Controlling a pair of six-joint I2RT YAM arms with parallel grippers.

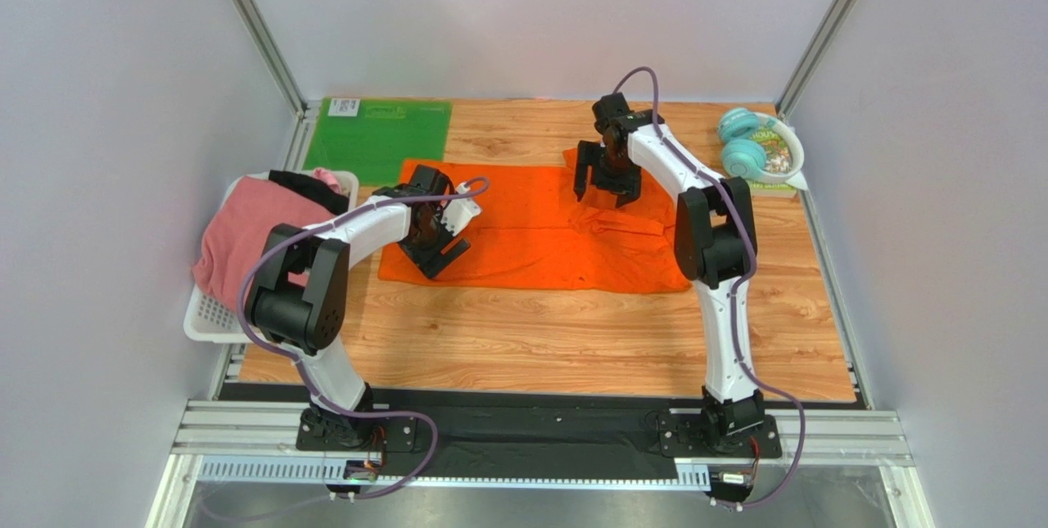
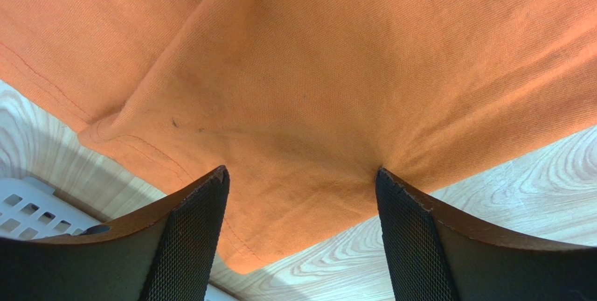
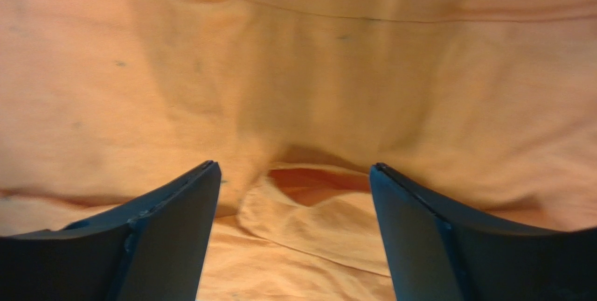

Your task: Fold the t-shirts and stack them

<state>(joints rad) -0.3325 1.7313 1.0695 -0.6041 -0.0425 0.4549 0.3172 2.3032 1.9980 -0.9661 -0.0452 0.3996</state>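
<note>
The wooden table (image 1: 554, 332) shows open wood along its near side; the orange t-shirt (image 1: 541, 240) lies spread across the middle, its left end near the white basket (image 1: 209, 313) at the left edge, with the green mat (image 1: 375, 135) just beyond it at the far left. The pink t-shirt (image 1: 246, 233) fills the basket and hides most of the black t-shirt (image 1: 308, 188); the right arm covers part of the orange shirt's rumpled right end. The left gripper (image 2: 301, 175) stands wide open over the shirt's near left corner, gripping nothing; the right gripper (image 3: 294, 168) is equally wide over a raised fold, holding nothing.

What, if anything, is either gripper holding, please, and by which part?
Nothing is held: the left gripper and right gripper stand open over the bright orange cloth t-shirt.
</note>
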